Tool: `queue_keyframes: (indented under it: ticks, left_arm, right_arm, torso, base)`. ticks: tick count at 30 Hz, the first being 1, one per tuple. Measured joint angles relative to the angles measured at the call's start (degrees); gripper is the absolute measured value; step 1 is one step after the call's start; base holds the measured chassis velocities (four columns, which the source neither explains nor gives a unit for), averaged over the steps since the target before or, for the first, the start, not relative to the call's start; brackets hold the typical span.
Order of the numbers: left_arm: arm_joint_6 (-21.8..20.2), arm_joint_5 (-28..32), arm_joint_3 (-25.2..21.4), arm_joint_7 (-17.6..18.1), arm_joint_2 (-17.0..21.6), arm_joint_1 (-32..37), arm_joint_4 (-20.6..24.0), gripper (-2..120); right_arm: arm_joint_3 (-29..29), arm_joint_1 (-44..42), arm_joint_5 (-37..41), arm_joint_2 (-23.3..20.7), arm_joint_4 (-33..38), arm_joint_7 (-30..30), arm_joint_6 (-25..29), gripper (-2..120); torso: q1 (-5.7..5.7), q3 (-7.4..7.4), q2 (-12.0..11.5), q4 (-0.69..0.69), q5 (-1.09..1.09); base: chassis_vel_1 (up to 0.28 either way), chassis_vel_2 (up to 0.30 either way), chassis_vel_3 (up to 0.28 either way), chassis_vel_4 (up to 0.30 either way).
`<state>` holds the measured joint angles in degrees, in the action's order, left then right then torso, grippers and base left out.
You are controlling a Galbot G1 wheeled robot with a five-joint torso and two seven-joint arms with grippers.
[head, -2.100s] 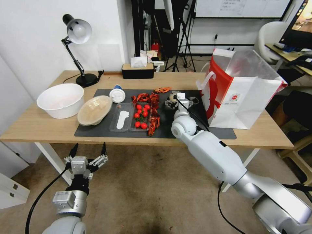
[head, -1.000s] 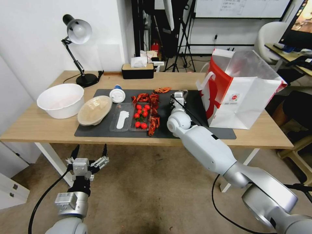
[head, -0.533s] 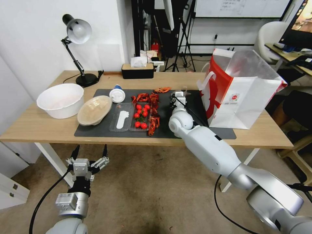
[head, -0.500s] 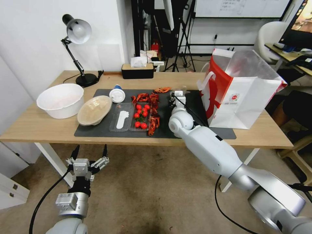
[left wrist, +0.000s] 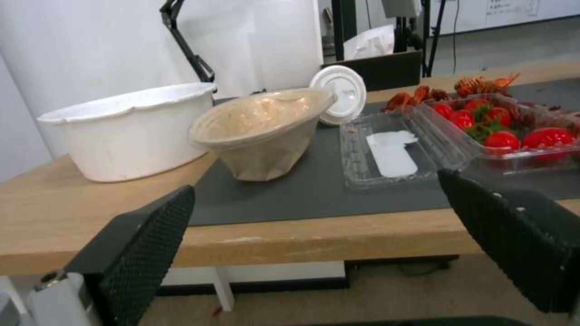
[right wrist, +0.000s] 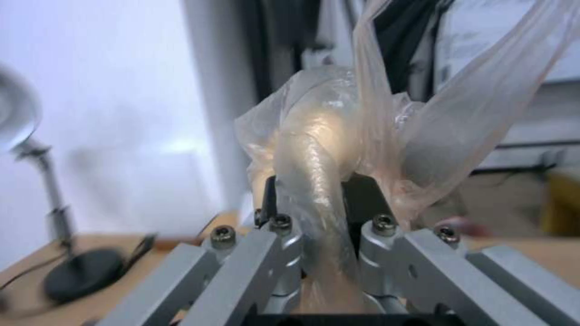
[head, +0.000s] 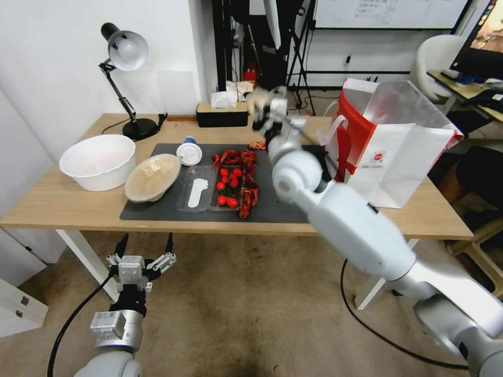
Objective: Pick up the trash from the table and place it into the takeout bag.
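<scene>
The right gripper [head: 263, 107] hangs in the air above the far side of the counter [head: 63, 201], just left of the takeout bag [head: 390, 152], with its fingers [right wrist: 275, 253] pinched on the plastic-wrapped beige ball [right wrist: 314, 145]; loose wrap trails off the ball past the fingers. The ball is off the counter but not yet over the bag's open mouth, so this piece of trash looks about halfway home: lifted, not yet dropped in. The left gripper [head: 140, 250] waits low in front of the counter's near edge, over the floor, its fingers [left wrist: 130, 253] spread wide and holding nothing. Still on the dark grey mat [head: 167, 207] are the round beige bowl [head: 152, 177], standing upright beside the big white bowl [head: 98, 161], and the small white-lidded cup [head: 189, 153] just behind it. A clear tray of cherry tomatoes [head: 227, 186] and scattered crayfish shells [head: 247, 196] also lie on the mat. What is already inside the bag cannot be made out, so at least 2 pieces beyond the ball appear left.
</scene>
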<state>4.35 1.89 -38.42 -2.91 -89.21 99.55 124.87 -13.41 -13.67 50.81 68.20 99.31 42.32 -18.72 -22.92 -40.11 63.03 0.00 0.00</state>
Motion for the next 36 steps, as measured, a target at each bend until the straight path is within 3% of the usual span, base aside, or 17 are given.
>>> queue_keyframes:
  ticks: [8, 15, 25, 31, 33, 36]
  left_arm:
    - [-0.16, -0.27, 0.28, -0.02, -0.15, -0.27, 0.01, 100]
    - [-0.17, -0.92, 0.94, -0.07, -0.46, -0.22, -0.07, 100]
    - [-0.16, -1.34, 1.33, -0.16, -0.49, -0.24, -0.08, 100]
    - [-0.16, -1.37, 1.36, -0.18, -0.49, -0.22, -0.07, 100]
    - [-0.14, -1.47, 1.43, -0.2, -0.52, -0.12, -0.07, 100]
    - [-0.11, -1.51, 1.46, -0.21, -0.53, -0.04, -0.06, 100]
  right_arm:
    - [7.91, 2.3, -3.72, -6.46, 2.89, 4.82, -8.17, 4]
    - [14.65, -1.94, -2.28, -12.2, 4.31, 5.77, -13.93, 4]
    - [18.05, -6.96, -0.51, -15.63, 5.17, 5.56, -15.96, 4]
    - [18.68, -7.73, 0.11, -16.16, 5.44, 5.54, -16.26, 14]
    - [19.65, -8.71, 0.67, -16.83, 5.81, 5.4, -16.58, 29]
    - [20.05, -9.02, 0.88, -17.05, 5.98, 5.35, -16.66, 35]
  torso:
    - [0.0, 0.0, 0.0, -0.01, 0.02]
    - [0.0, 0.0, 0.0, -0.02, 0.03]
    - [0.0, 0.0, 0.0, 0.0, 0.02]
    - [0.0, 0.0, 0.0, 0.0, 0.01]
    - [0.0, 0.0, 0.0, 0.0, 0.0]
    - [0.0, 0.0, 0.0, 0.0, 0.01]
  base:
    - [0.0, 0.0, 0.0, 0.0]
    - [0.0, 0.0, 0.0, 0.0]
    - [0.0, 0.0, 0.0, 0.0]
    - [0.0, 0.0, 0.0, 0.0]
    - [0.0, 0.0, 0.0, 0.0]
    - [0.0, 0.0, 0.0, 0.0]
